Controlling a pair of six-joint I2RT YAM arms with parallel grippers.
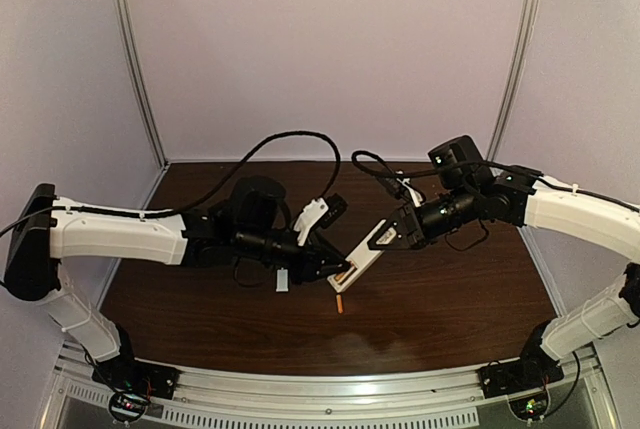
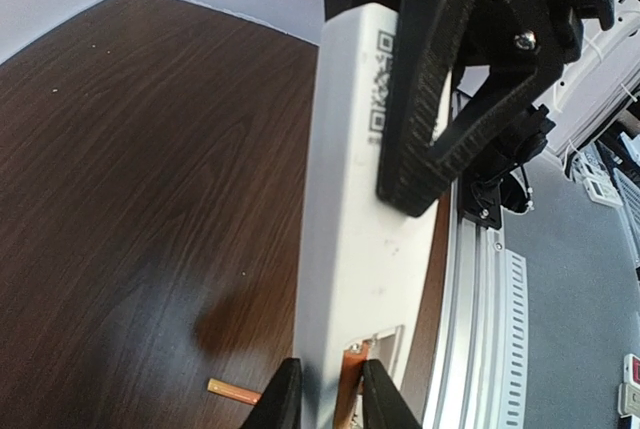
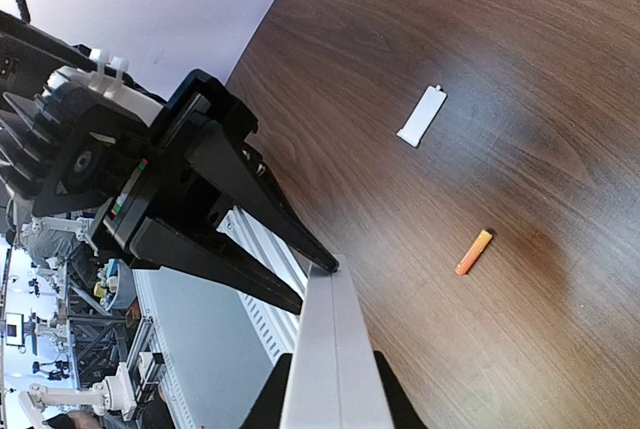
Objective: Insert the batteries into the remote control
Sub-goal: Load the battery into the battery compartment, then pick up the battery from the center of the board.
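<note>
The white remote control (image 1: 365, 254) hangs tilted above the table, back side up, with my right gripper (image 3: 335, 399) shut on its upper end. At its lower end my left gripper (image 2: 325, 399) straddles the open battery bay. One finger lies on the remote's (image 2: 360, 199) grey side wall and the other presses an orange battery (image 2: 350, 384) that sits in the bay. A second orange battery (image 1: 340, 303) lies on the table just below, also seen as the loose battery (image 3: 474, 251) in the right wrist view.
A small white cover plate (image 1: 282, 280) lies on the dark wood table (image 1: 450, 309) under the left arm. The aluminium rail (image 1: 330, 389) runs along the near edge. Black cables (image 1: 290, 139) loop above both wrists.
</note>
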